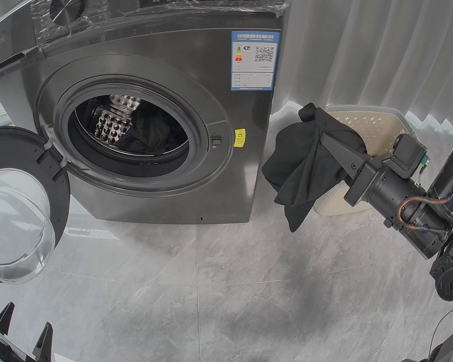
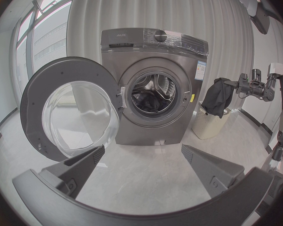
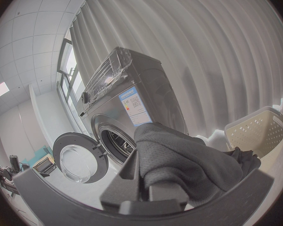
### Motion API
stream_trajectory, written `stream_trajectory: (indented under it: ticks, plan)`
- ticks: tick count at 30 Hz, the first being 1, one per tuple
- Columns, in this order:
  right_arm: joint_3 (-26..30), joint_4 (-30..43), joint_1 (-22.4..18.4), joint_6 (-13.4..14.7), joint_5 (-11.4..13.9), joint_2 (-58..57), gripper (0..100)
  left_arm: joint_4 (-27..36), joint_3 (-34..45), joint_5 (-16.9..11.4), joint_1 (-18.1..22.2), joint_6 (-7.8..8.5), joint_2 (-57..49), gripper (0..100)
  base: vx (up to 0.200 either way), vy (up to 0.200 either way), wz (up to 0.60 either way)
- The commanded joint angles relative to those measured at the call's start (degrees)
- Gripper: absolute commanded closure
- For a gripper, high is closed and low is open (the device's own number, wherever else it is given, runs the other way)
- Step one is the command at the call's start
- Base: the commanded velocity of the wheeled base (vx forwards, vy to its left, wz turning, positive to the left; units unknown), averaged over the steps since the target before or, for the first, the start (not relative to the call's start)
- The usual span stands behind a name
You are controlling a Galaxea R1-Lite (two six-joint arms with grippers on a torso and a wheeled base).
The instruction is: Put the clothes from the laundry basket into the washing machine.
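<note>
Grey marbled floor tiles [image 1: 236, 287] run up to a white pleated curtain [image 1: 367, 41]. On them stands the washing machine [image 1: 211, 66], its door [image 1: 20, 202] swung wide, with dark clothes [image 1: 153, 131] in the drum. Beside it, against the curtain, sits the cream laundry basket [image 1: 382, 121]. The right gripper [image 1: 332, 146] hovers at the basket — its jaws pinch a black garment [image 1: 299, 169] hanging on the side nearest the machine. The left gripper [image 2: 143, 147] hangs low, well back from the machine, jaws spread.
</note>
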Motion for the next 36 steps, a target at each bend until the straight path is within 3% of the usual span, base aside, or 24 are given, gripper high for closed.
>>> stream_trajectory:
  ticks: [1, 6, 14, 21, 36]
  plan:
    - [-0.15, -0.04, 0.04, -0.01, 0.01, -0.05, 100, 0.02, 0.75, -0.02, 0.0, -0.06, -0.76, 0, 0.0, 0.0, 0.0]
    - [-0.23, -0.04, -0.84, -0.01, -0.08, -0.05, 100, 0.02, 0.66, -0.02, 0.0, -0.06, -0.85, 0, 0.0, 0.0, 0.0]
    - [-0.32, 0.05, -1.72, -0.01, -0.08, -0.05, 100, 0.02, 0.75, 0.07, 0.0, -0.06, -0.85, 0, -0.2, 0.0, 0.0]
    - [-0.32, 0.05, -1.63, -0.01, -0.08, -0.05, 100, 0.02, 0.66, 0.07, 0.0, -0.06, -0.85, 0, 0.0, 0.0, 0.0]
    - [-0.58, 0.05, -1.81, 0.08, -0.08, -0.14, 100, 0.02, 0.75, 0.07, 0.0, -0.06, -0.85, 0, 0.0, 0.2, 0.0]
